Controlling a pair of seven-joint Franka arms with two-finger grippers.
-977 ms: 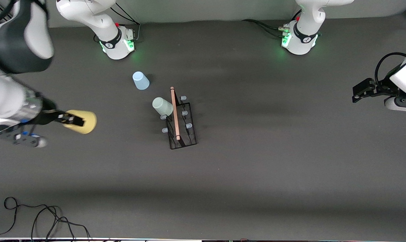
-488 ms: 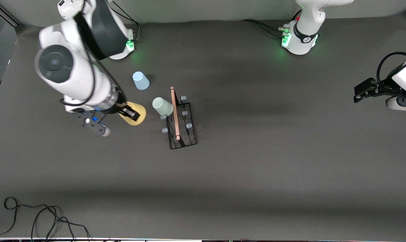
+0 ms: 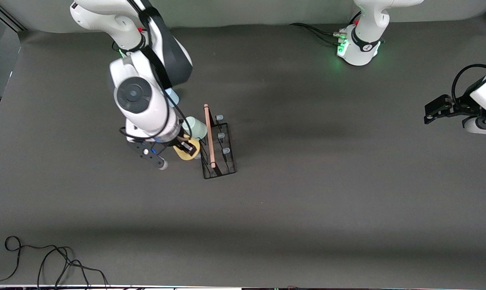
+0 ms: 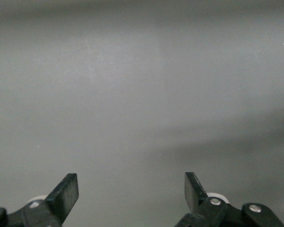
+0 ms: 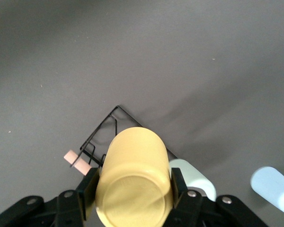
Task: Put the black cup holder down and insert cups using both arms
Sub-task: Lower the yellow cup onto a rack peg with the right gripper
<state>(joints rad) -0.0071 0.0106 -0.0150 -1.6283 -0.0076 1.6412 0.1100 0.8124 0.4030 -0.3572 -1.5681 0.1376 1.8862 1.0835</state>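
While the yellow cup rides in its grip, these are the things worth watching:

Right gripper (image 3: 185,147): clenched on the yellow cup (image 3: 183,153), both fingers pinching its sides near the base, hanging over the rack's edge on the right arm's side. A second ago it was far out toward the right arm's end of the table; it has swung in fast and now sits just beside the pegs.

Yellow cup: held upside down, mouth pointing down, not yet on any peg.

Black cup holder (image 3: 218,149): standing upright mid-table, wooden rod handle on top, unmoved over the last second. So the placing part looks done.

Pale green cup (image 3: 194,127): already seated on a peg on the rack's right-arm side, touching or nearly touching the yellow cup's rim from what I can see.

Light blue cup (image 3: 172,97): on the table, farther from the front camera than the rack, mostly hidden under the right arm now.

Left gripper (image 3: 438,110): fingers spread wide and empty, waiting off at the left arm's end of the table.

What it means: I'd judge the carry is over and the fiddly bit begins, lining the cup's mouth with a free peg without knocking the green one.
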